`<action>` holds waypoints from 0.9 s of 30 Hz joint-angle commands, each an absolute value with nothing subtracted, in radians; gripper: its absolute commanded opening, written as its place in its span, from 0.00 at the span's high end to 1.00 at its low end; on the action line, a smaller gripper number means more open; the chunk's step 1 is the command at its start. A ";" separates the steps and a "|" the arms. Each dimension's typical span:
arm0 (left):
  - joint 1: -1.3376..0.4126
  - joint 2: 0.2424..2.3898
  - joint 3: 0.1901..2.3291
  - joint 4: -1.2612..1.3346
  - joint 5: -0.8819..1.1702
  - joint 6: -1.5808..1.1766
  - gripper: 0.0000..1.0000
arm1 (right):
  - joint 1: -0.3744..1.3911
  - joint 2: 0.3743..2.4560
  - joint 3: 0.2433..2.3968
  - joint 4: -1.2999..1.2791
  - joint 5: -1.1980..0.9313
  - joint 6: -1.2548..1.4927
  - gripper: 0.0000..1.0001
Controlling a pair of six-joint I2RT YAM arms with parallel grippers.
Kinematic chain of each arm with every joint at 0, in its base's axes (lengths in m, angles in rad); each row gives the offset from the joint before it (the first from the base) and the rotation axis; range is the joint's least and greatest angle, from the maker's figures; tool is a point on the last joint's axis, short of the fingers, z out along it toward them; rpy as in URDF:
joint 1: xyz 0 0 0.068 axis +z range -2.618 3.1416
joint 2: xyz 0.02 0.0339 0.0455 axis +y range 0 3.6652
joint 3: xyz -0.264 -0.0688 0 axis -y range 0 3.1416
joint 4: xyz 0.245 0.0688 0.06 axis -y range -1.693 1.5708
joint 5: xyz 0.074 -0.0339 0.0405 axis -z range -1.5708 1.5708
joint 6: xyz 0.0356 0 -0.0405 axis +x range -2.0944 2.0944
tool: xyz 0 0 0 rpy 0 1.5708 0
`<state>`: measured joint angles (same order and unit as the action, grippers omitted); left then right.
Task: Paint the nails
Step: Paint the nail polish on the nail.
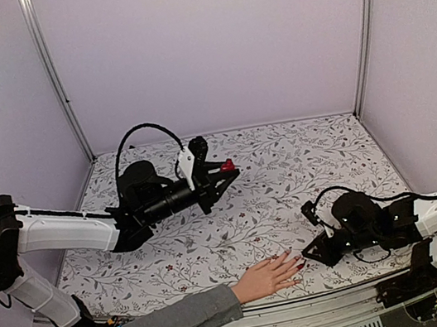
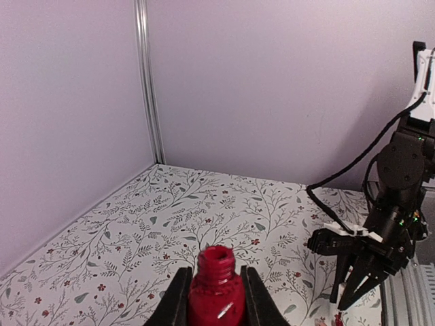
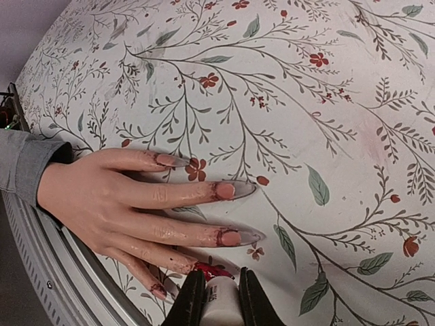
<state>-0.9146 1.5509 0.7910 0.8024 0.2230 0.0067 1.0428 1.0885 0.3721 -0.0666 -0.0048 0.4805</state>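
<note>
A pale hand (image 1: 265,278) with a grey sleeve lies palm down at the table's near edge, fingers pointing right. In the right wrist view its long nails (image 3: 230,191) on the upper fingers look clear and pinkish, with red smears at their bases. One lower nail (image 3: 209,270) is glossy red. My right gripper (image 3: 221,277) is shut on a white cap (image 3: 221,305), right at that red nail (image 1: 300,265). My left gripper (image 2: 216,273) hovers mid-table, shut on a small red bottle (image 2: 216,299) with its neck uncovered (image 1: 226,165).
The floral tablecloth (image 1: 288,177) covers the table, enclosed by lilac walls. A metal rail (image 3: 61,272) runs along the near edge under the wrist. The right arm (image 2: 380,244) and its cable show in the left wrist view.
</note>
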 commanded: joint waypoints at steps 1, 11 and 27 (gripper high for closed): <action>-0.899 1.539 0.795 0.833 0.226 0.002 1.00 | 1.051 1.092 0.371 -0.105 0.051 0.514 1.00; -0.900 1.537 0.793 0.833 0.228 0.003 1.00 | 1.051 1.037 0.391 -0.138 0.069 0.517 1.00; -0.911 1.479 0.690 0.938 0.356 0.025 1.00 | 1.051 0.952 0.705 -0.213 0.012 0.227 1.00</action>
<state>-0.9150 1.5288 0.7372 0.8371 0.2787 0.0086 1.0428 0.9695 0.6033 -0.1982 0.0429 0.3580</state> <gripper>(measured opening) 0.196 0.132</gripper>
